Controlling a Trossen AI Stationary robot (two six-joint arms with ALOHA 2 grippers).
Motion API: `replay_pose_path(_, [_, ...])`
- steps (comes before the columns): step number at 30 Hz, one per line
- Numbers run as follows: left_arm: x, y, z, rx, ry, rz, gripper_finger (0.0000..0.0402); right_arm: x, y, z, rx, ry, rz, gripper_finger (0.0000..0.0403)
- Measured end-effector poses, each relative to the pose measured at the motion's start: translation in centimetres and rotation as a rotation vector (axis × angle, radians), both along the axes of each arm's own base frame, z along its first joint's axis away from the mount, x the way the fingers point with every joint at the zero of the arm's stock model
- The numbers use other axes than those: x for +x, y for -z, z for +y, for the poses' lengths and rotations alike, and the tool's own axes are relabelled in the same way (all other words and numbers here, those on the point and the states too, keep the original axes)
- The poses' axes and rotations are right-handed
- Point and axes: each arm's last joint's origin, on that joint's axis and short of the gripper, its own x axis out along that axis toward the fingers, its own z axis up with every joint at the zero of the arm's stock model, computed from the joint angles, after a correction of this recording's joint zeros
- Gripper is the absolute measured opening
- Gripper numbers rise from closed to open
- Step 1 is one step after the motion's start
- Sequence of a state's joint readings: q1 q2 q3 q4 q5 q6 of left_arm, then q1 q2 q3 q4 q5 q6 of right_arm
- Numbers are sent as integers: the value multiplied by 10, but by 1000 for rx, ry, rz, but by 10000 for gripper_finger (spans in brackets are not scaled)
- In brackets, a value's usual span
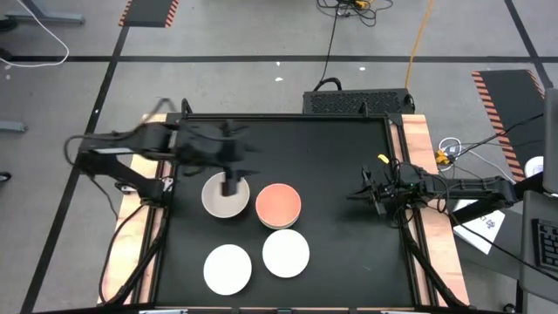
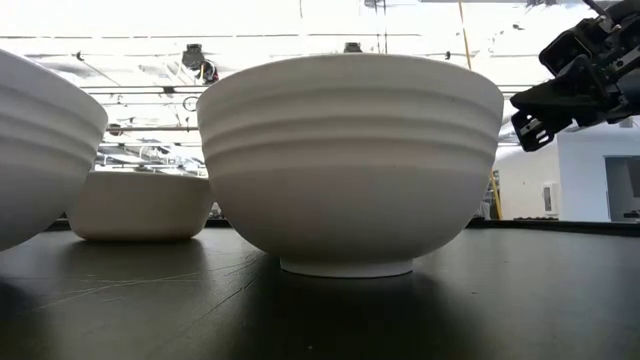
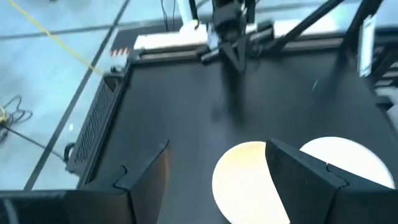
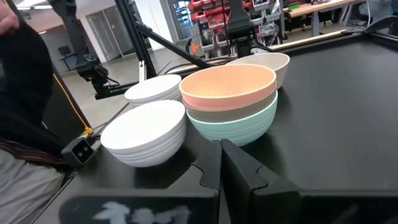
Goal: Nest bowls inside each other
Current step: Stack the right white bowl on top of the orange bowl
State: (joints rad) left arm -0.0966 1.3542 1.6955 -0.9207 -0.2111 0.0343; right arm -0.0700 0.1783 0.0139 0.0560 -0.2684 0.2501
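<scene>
Black table (image 1: 331,218), wood rails along both sides, on grey floor w/ taped lines.

Left arm (image 1: 131,148) reaching in from left side, blurred, over table's left-centre. Right arm (image 1: 462,187) parked at right edge, pointing inward, well apart from the bowls.

Stack of three near table centre: salmon-orange bowl (image 4: 229,84) on top, nested in olive-grey bowl (image 4: 214,113), nested in mint green bowl (image 4: 239,127) at bottom. From above only the salmon one plain, w/ a pale rim peeking out below.

Beige-grey bowl (image 1: 224,196) just beside the stack on its left, upright, alone, not nested.

Two white bowls nearer the front edge: one (image 1: 286,252) just in front of the stack, other (image 1: 227,268) to its left, near each other but apart. Both upright, ribbed sides seen in low view.

Left gripper (image 1: 231,183) directly above beige-grey bowl, fingers (image 3: 298,174) spread wide, nothing between them; one finger crossing salmon bowl's rim in wrist view. Touching or only over it: can't tell.

Right gripper (image 4: 221,158) fingers pressed together, holding nothing, hanging above table off to the right.
</scene>
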Motion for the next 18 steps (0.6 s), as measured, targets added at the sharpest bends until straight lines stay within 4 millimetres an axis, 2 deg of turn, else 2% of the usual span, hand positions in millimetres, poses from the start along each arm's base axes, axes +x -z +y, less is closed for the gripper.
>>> replay_pose_path(3, [-26,-8,-4,5,-2,-49,266,0,0,0,-1,0,0,0])
replay_pose_path(6, [-49,-6,-6,15,-20,-74,266,0,0,0,-2,0,-1,0])
replay_pose_path(12, [-85,13,-2,9,-84,-152,266,0,0,0,-3,0,-1,0])
replay_pose_path(18, [-113,34,1,-9,-52,-364,267,0,0,0,-3,0,-1,0])
